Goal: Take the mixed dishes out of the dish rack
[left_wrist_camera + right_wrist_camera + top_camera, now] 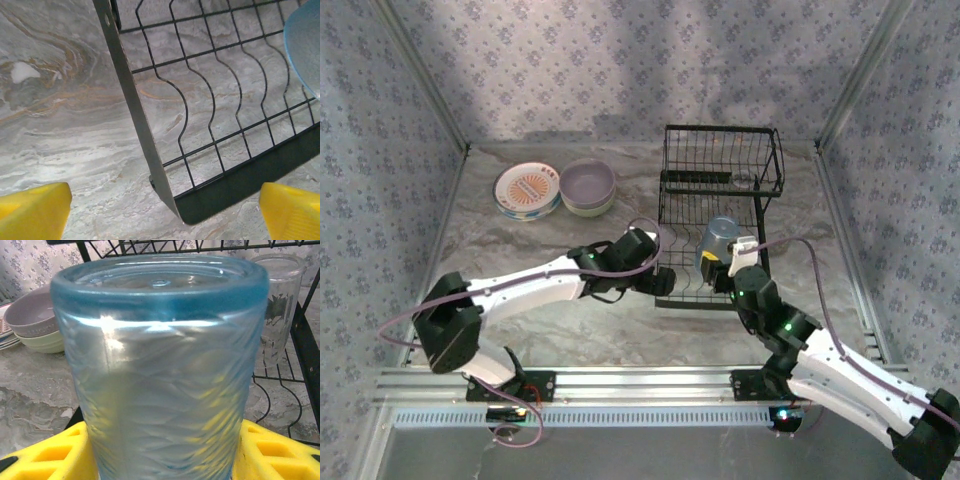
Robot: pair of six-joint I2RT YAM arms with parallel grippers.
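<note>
The black wire dish rack (720,195) stands at the middle back of the table. My right gripper (725,262) is shut on the translucent blue cup (720,238), which it holds over the rack's front section. In the right wrist view the cup (160,375) sits between the yellow fingers (280,450). My left gripper (665,280) is at the rack's front left corner. Its jaws stand wide open in the left wrist view, the gripper (165,220) straddling the rack's corner post (145,135) without touching it. A stack of plates (527,190) and stacked bowls (588,186) rest on the table left of the rack.
A clear glass (275,305) stands under the rack's raised back part (745,180). The lavender bowl (35,315) sits in a pale green one (42,342). Patterned walls enclose the table on three sides. An edge of the blue cup (305,45) shows above the rack's wires.
</note>
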